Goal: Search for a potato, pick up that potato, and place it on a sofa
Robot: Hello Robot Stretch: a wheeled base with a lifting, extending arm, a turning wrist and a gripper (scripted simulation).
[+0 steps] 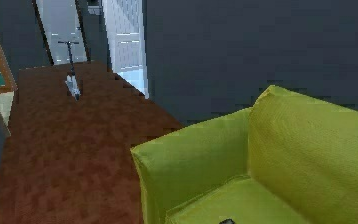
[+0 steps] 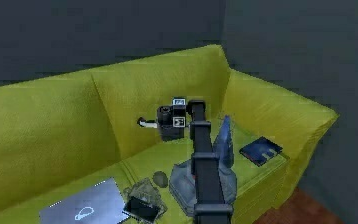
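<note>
A yellow-green sofa spans the arm side view, and its end fills the forward view's lower right. The dark arm rises from the bottom edge to the gripper, which hangs in front of the sofa's backrest, above the seat. I cannot tell whether it holds anything. A small rounded brownish blob, possibly the potato, lies on the seat cushion below the gripper, left of the arm.
On the seat lie a grey laptop, a dark flat device, a blue-grey cloth and a dark book. Ahead, brown floor runs to white doors. A kick scooter stands there.
</note>
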